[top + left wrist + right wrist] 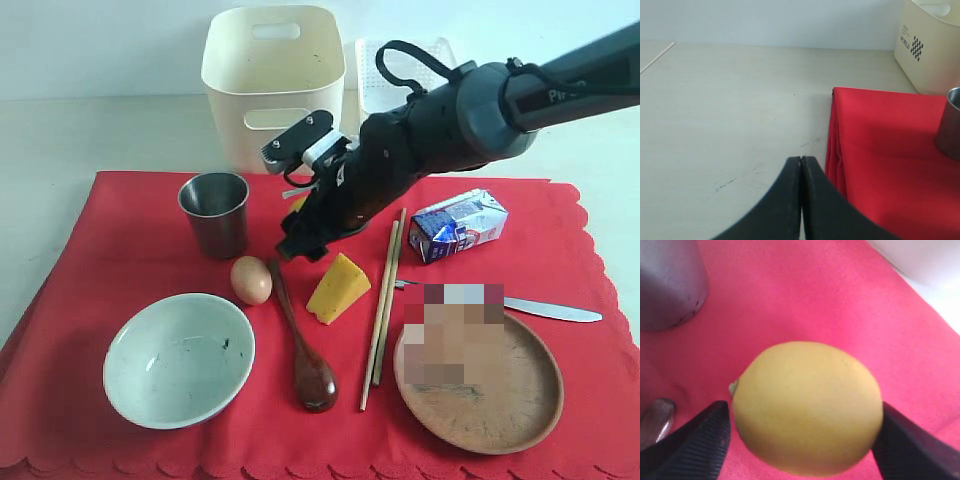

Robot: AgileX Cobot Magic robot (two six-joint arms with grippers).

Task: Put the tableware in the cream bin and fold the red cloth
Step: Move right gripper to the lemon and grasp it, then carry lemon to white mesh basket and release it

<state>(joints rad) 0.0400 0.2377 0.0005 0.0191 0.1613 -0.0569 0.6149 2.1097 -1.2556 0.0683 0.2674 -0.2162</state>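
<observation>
Pinches a lemon (807,407) in the right gripper (802,432), jaws spread wide with one ribbed pad against each side of the fruit, low over the red cloth (120,250) near the steel cup (213,210). Presses the jaws of the left gripper (801,162) fully together above the bare surface (730,110), just beside the cloth's edge. Reads "WORLD" next to a small checkered mark on the side of the cream bin (932,60); shows print on the blue-and-white milk carton (458,225) too small to read, and white lettering on the right arm cut off at the frame edge. Places the bin upright at the cloth's far edge, its floor hidden, with a white lattice basket (400,70) just to its right. Has on the cloth the upright cup, the pale bowl (150,350) with dark specks inside, the wooden spoon (305,350), chopsticks (385,300), table knife (555,310) and wooden plate (540,400) partly under a blurred patch, alongside an egg (251,279) and a cheese wedge (338,288)
</observation>
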